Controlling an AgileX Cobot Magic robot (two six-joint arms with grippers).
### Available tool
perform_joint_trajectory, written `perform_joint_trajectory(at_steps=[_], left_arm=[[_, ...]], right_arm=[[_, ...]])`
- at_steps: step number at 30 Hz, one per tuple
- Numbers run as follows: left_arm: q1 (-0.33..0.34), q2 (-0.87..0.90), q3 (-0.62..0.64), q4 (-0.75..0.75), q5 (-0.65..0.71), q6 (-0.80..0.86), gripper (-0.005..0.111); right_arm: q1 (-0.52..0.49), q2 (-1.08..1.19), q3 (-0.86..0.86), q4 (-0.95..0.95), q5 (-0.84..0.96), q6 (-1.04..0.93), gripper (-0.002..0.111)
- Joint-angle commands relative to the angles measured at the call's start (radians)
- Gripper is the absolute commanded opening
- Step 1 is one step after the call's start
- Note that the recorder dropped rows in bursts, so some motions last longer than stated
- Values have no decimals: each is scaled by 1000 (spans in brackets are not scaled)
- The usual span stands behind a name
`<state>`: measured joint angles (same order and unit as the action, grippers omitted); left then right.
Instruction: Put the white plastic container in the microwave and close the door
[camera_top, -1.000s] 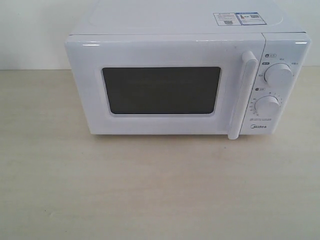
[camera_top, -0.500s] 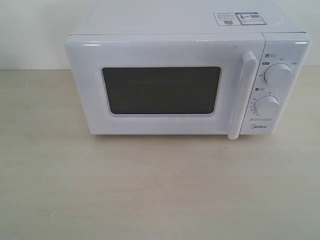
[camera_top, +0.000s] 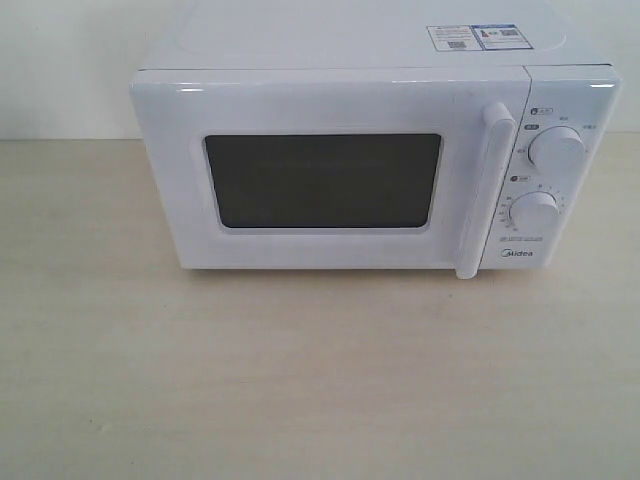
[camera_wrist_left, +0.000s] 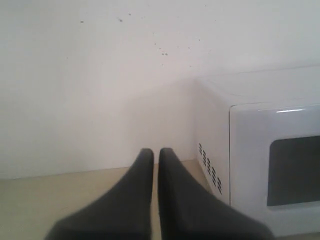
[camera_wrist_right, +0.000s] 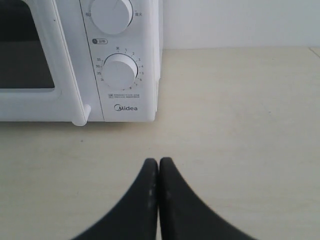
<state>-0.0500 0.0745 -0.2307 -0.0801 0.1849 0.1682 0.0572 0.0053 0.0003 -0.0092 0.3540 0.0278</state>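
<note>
The white microwave (camera_top: 160, 150) stands at the back of the table with its door (camera_top: 320, 100) closed flat against the body, dark window facing forward, the vertical bar handle (camera_top: 485, 190) at its right. The white plastic container is out of view in every frame. My left gripper (camera_wrist_left: 156, 152) is shut and empty, high over the table, in front of the microwave and off to its left. My right gripper (camera_wrist_right: 158, 162) is shut and empty, low over the table in front of the microwave's (camera_wrist_right: 125, 107) knob panel. Neither gripper shows in the exterior view.
Two round knobs (camera_top: 557, 150) (camera_top: 533, 213) sit on the panel right of the door. Sticker labels (camera_top: 475, 37) lie on the top panel. A pale wooden table (camera_top: 320, 380) stretches in front; a white wall (camera_wrist_left: 100, 75) stands behind.
</note>
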Motion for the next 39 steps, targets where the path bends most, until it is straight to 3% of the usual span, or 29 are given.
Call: perform_joint_trajectory(at_steps=[1,5,25,39], left_arm=[[7,-48,122,-17,-52,4,4],[7,-48,231,-35,-64,4,4],[5,-75,231,-39,120,-24,4],[5,-75,231,-226,118,-41,4]], right_arm=[[-7,-5,0,-2,-6,-3,0],[-7,-5,0,-2,-6,-3,0],[-7,-5,0,-2,-11,-3,0],[-7,-5,0,-2,-13,-3,0]])
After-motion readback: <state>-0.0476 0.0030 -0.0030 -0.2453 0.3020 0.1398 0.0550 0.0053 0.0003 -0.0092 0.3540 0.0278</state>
